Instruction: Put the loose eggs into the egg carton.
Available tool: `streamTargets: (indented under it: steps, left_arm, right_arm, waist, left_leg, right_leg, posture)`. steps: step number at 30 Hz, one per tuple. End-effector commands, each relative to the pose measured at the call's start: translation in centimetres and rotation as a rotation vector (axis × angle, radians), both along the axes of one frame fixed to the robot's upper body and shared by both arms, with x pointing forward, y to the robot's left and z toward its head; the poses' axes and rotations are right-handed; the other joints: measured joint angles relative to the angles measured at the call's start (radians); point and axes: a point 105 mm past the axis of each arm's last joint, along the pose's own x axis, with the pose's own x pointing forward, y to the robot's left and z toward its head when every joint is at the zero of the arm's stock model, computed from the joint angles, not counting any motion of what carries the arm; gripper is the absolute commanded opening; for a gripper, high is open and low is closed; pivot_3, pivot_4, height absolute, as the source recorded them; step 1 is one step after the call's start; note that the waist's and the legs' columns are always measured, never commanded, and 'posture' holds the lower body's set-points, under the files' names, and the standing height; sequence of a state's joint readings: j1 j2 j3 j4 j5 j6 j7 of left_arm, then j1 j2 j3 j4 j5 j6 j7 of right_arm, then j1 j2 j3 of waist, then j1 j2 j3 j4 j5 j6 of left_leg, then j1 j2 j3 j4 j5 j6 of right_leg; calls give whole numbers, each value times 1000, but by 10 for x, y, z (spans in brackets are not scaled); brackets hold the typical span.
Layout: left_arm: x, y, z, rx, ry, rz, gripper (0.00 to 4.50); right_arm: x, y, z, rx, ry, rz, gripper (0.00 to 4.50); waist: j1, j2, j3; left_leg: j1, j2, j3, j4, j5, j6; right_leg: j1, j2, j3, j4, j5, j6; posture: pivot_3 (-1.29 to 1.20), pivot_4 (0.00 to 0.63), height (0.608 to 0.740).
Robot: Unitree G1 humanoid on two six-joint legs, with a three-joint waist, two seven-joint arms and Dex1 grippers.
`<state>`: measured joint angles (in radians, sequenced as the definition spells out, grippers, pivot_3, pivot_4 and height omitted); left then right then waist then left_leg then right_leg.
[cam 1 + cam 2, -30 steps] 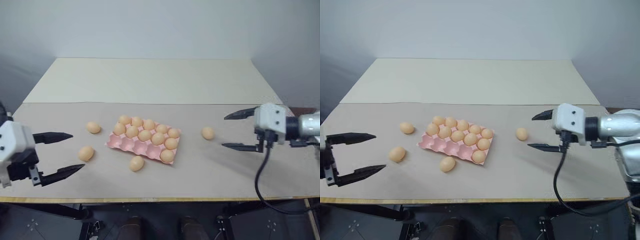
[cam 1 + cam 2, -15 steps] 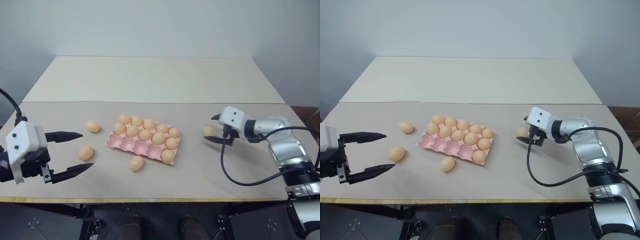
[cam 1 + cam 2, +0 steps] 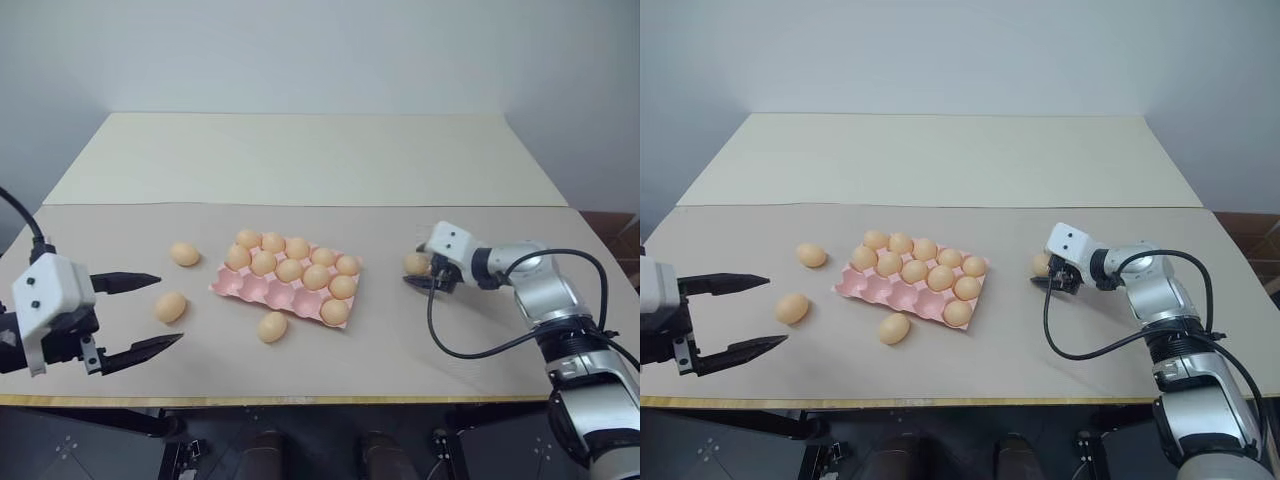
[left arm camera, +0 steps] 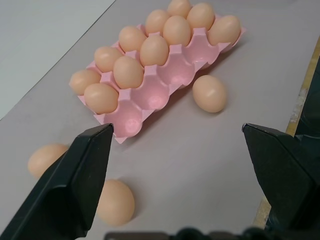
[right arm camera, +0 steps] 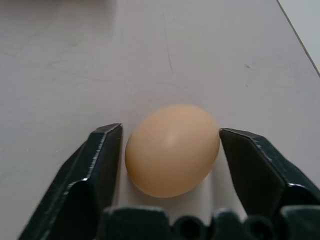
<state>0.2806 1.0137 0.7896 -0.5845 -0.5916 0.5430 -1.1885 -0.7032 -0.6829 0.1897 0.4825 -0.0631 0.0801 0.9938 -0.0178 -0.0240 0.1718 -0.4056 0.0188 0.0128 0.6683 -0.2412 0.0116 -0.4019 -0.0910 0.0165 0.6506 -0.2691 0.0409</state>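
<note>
The pink egg carton (image 3: 262, 291) lies mid-table with several tan eggs in its far rows and empty cups along the near row (image 4: 150, 97). Three loose eggs lie to its left and in front (image 3: 184, 254) (image 3: 170, 306) (image 3: 272, 327). A fourth egg (image 5: 172, 150) rests on the table to the carton's right, and my right gripper (image 3: 415, 271) has its fingers (image 5: 102, 160) closed against its two sides. My left gripper (image 3: 777, 310) hovers open at the near left, just short of the nearest egg (image 4: 115, 202), holding nothing.
A brown sheet covers the near half of the table, with a cream board (image 3: 300, 160) behind it. The table's front edge (image 3: 300, 398) runs just below both grippers. A black cable (image 3: 470, 350) loops under my right arm.
My right gripper reached left and down to the egg right of the carton and closed its wide-open fingers around it. The left arm moved a little to the right.
</note>
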Motion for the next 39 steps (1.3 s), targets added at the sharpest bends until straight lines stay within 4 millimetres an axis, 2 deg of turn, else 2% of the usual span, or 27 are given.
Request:
streamTargets:
  steps: [1,6,8,12,16,20,23,26,38,39]
  left_arm:
    - [-2,0,9,25,-45,0,4500]
    - [0,2,10,31,-47,3,4500]
    - [-1,8,6,44,-28,24,4500]
    - [-1,15,1,78,-10,42,4500]
    - [4,15,-3,96,-3,38,4500]
    - [7,14,-4,97,-8,32,4500]
    - [7,16,-5,101,-1,34,4500]
    - [7,18,-5,106,4,36,4500]
    - [5,20,-9,107,17,47,4500]
    - [5,20,-8,108,16,50,4500]
  right_arm:
    - [4,1,15,-3,-48,8,2346]
    - [-1,1,17,-25,-87,27,2217]
    - [-5,8,33,0,-143,46,2217]
    - [-20,36,67,117,-206,110,2217]
    - [-44,80,83,207,-222,197,2217]
    - [-64,112,75,270,-196,270,2217]
    - [-71,128,65,291,-184,285,2217]
    - [-74,143,64,326,-175,296,2217]
    - [-94,177,54,335,-194,426,2217]
    - [-94,179,51,336,-185,433,2534]
  waist:
    - [0,0,0]
    - [0,0,0]
    - [0,0,0]
    - [-3,0,0]
    - [-1,0,0]
    - [3,-1,-1]
    - [5,-1,-1]
    - [3,-1,-1]
    - [1,-1,-1]
    - [1,-1,-1]
  left_leg:
    - [0,0,0,0,0,0]
    - [0,0,0,0,0,0]
    - [0,0,0,0,0,0]
    - [-1,0,0,0,0,0]
    - [1,0,0,0,0,0]
    - [1,0,-1,0,0,0]
    - [0,-1,-1,0,0,0]
    - [0,-1,-1,0,0,-1]
    - [1,0,-1,0,1,-1]
    - [1,0,-1,0,1,-1]
  right_leg:
    - [0,0,0,0,0,0]
    - [0,0,0,0,0,0]
    - [0,0,0,0,0,0]
    - [-1,0,0,1,0,0]
    - [-1,0,1,3,0,0]
    - [-1,0,1,4,0,0]
    - [-1,-1,0,3,0,0]
    - [-2,0,1,4,0,0]
    - [-2,1,0,5,0,0]
    - [-2,1,0,5,0,0]
  posture:
    - [0,150,740]
    - [0,150,740]
    - [0,150,740]
    - [0,150,740]
    - [0,150,740]
    - [0,150,740]
    - [0,150,740]
    - [0,150,740]
    - [0,150,740]
    - [0,150,740]
